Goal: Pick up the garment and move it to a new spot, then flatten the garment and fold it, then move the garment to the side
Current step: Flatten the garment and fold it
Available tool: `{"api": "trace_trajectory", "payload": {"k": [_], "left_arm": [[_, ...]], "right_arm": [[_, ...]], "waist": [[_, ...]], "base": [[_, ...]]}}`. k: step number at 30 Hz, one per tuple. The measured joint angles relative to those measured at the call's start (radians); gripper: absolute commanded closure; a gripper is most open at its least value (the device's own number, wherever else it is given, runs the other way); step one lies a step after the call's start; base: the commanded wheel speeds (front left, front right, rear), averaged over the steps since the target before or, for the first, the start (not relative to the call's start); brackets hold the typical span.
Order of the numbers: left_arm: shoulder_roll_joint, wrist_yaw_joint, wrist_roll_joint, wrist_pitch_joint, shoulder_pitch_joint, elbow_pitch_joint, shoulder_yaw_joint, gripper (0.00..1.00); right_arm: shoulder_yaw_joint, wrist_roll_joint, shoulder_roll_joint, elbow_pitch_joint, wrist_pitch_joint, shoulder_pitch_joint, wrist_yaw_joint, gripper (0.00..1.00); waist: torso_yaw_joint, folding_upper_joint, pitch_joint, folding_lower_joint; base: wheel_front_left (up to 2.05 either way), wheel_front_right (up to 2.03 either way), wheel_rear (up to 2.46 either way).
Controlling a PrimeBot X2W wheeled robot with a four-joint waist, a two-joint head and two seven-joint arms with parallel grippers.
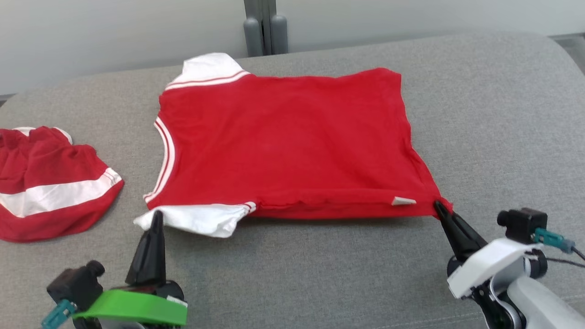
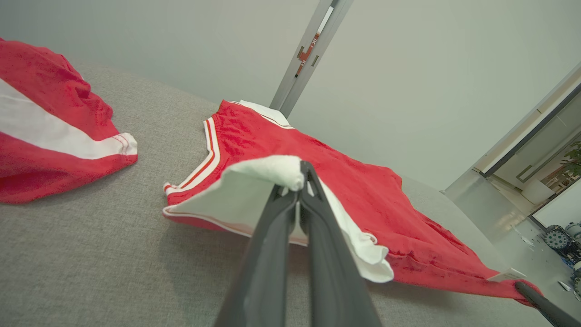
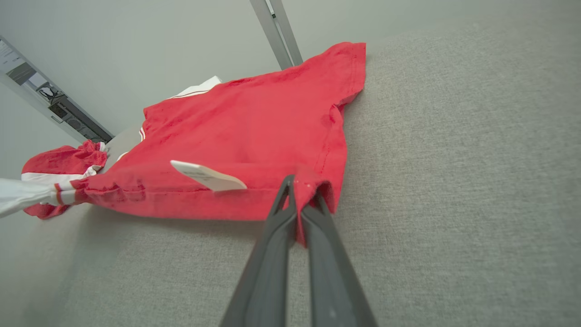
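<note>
Both near corners of the garment (image 1: 283, 141) are being pinched while I'm watching. It is lying spread flat on the grey cushion (image 1: 502, 114), collar end to the left. I'm seeing the left gripper (image 1: 156, 218) clamping tight on the white sleeve (image 1: 201, 219) at the garment's near left corner. The right gripper (image 1: 439, 206) is clamping tight on the red hem corner (image 1: 447, 208) at its near right.

My left wrist view is showing the sleeve edge standing raised off the cushion and draping over the fingertips, which the head view is not making clear. My right wrist view is showing the hem corner bunching between the closed jaws, with a white label (image 3: 206, 177) sticking out just beside it. A second red-and-white cloth (image 1: 50, 183) is lying well apart, left of the garment.
</note>
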State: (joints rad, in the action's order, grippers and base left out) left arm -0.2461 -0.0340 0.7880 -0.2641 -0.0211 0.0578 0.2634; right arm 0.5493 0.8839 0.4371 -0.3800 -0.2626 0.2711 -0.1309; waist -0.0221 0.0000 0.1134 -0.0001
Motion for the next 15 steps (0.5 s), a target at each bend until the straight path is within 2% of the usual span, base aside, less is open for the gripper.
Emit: {"api": "trace_trajectory", "payload": {"k": [8,15], "left_arm": [[0.034,0.008,-0.029,0.000,0.156,0.003,0.014,1.00],[0.040,0.003,-0.043,0.000,0.194,0.026,0.043,1.00]], "right_arm": [[-0.105,-0.053,0.003,0.051,0.002,-0.222,0.000,1.00],[-0.183,-0.109,-0.021,0.094,0.035,-0.325,0.000,1.00]], "waist": [[0.023,0.0000,-0.078,0.0000],[0.043,0.0000,-0.106,0.0000]], "base": [[0.00,0.00,0.00],[0.00,0.00,0.00]]}}
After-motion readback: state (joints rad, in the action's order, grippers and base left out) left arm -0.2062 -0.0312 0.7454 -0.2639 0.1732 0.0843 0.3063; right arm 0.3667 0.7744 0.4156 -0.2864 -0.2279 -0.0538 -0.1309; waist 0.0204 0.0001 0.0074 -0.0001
